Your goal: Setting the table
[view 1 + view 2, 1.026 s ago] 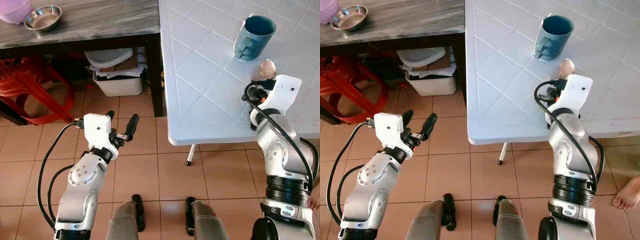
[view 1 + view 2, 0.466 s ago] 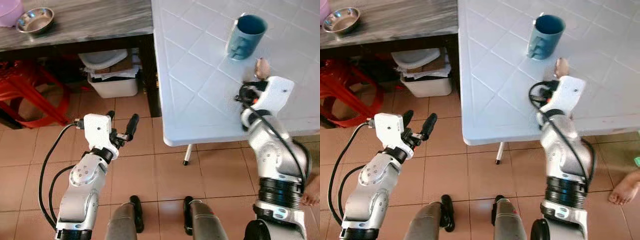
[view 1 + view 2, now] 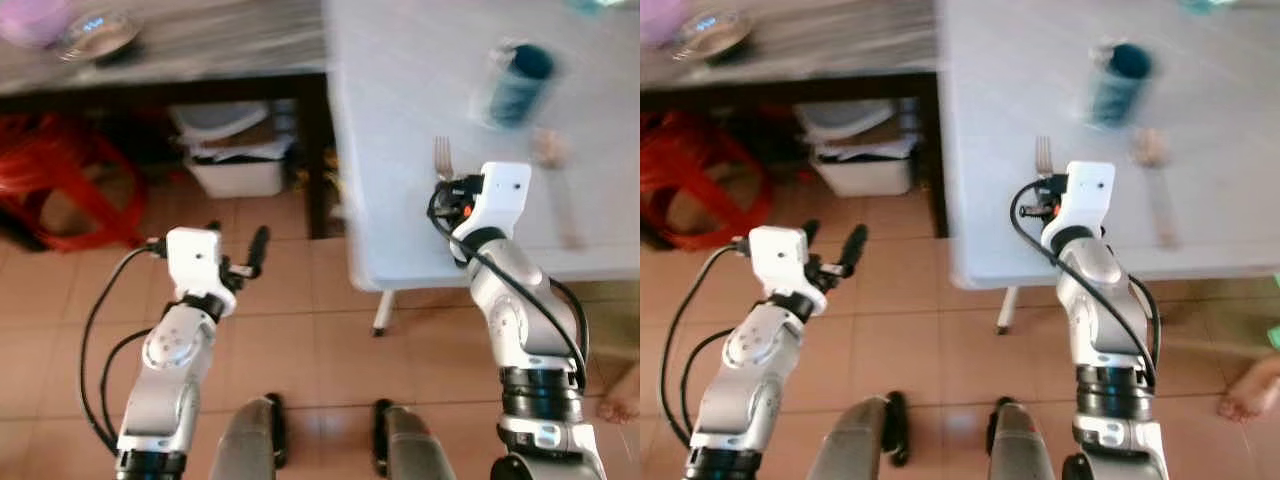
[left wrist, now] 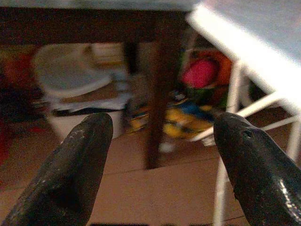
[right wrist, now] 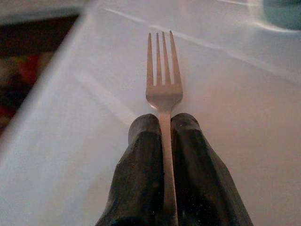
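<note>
A silver fork (image 5: pixel 163 80) sticks out from my right gripper (image 5: pixel 164 125), which is shut on its handle, tines pointing away over the white table (image 3: pixel 400 110). In the left eye view the fork (image 3: pixel 442 158) shows just beyond my right wrist, near the table's left edge. A blue mug (image 3: pixel 518 85) stands further back on the table. A spoon (image 3: pixel 555 175) lies to the right of my right arm, in front of the mug. My left gripper (image 3: pixel 235 245) hangs open over the tiled floor, left of the table, with nothing between its fingers (image 4: pixel 70 174).
A dark wooden table at the back left carries a steel bowl (image 3: pixel 97 35) and a pink bowl (image 3: pixel 35 15). Under it stand a white bin (image 3: pixel 235 160) and a red stool (image 3: pixel 50 170). A person's bare foot (image 3: pixel 1250 385) rests on the floor at right.
My right arm has swung left, away from the spoon, and the fork's tines now show beyond its wrist. The view has shifted and blurred. The left arm has moved a little too.
</note>
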You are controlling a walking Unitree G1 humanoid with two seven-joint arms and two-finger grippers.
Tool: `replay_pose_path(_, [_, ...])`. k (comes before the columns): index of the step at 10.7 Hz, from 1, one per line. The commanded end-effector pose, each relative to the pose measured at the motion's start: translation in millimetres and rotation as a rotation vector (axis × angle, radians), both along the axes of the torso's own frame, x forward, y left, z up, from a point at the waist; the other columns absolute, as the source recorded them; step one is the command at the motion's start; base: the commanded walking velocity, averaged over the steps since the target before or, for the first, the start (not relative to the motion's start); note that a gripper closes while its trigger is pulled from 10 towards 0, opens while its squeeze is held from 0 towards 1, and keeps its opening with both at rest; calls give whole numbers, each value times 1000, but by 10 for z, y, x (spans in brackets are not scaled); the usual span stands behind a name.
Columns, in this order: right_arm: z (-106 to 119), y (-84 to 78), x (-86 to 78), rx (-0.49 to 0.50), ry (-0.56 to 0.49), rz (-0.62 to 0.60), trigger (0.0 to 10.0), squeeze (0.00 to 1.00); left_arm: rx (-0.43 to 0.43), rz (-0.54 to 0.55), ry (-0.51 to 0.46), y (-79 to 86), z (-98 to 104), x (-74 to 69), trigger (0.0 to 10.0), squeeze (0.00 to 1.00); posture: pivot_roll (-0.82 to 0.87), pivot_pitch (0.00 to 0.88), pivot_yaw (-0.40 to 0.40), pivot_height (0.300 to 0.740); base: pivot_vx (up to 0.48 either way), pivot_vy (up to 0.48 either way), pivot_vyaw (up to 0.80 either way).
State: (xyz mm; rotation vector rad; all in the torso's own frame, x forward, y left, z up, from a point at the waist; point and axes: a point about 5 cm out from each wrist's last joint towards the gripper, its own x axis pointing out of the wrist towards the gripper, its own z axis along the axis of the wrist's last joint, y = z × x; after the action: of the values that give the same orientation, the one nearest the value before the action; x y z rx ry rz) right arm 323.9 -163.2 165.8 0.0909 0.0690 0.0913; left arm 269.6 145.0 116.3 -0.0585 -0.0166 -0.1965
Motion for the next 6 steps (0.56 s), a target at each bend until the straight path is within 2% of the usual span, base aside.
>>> replay_pose_path(1, [-190,14,-51,-13,60,19,0,0,15,16,-15,12,6,4,10000,0,-20,214,47,740,0,480,0])
replay_pose_path(2, [-201,13,-60,-26,44,25,0,0,21,20,-26,9,13,13,10000,0,-23,213,45,740,0,472,0])
replay_pose_path(3, [-189,5,-87,-54,-16,26,0,0,43,37,-47,8,18,28,10000,0,-27,209,41,740,0,435,0])
replay_pose_path(5, [-66,-51,-115,-131,-132,-8,0,0,47,58,-62,-3,26,56,10000,0,-32,198,39,740,326,339,0])
replay_pose_path(6, [-4,-72,-128,-140,-181,-19,0,0,40,68,-68,-4,47,98,10000,0,-38,195,41,740,469,0,0])
